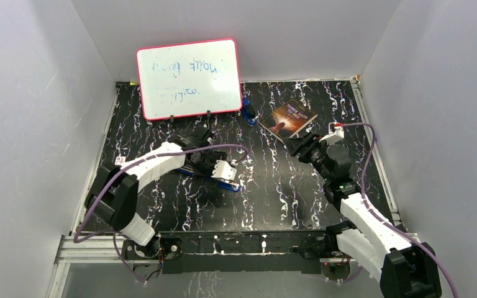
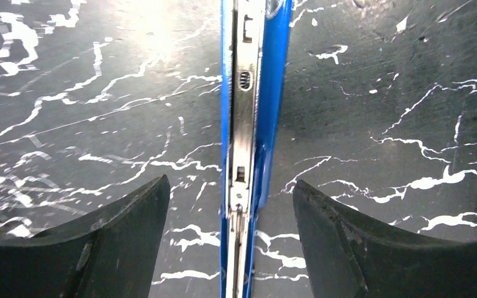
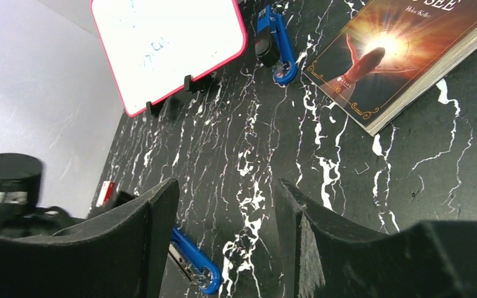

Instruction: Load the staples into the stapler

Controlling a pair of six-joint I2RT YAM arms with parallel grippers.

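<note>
Our left tool point(image 2: 230, 184) hangs wide open, empty, astride the stapler point(image 2: 249, 124) lying left of centre. We should move that tool away next (right tool point(image 3: 227, 184) likewise open and empty; staple box at the left of the table).

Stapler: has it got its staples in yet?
Done: the stapler looks opened, its metal channel facing up. In hand: the left tool is open astride it, not gripping; the right tool is open and empty. Left: the box of staples shows at the left of the table, so fetching them, loading and closing all seem to remain.
</note>
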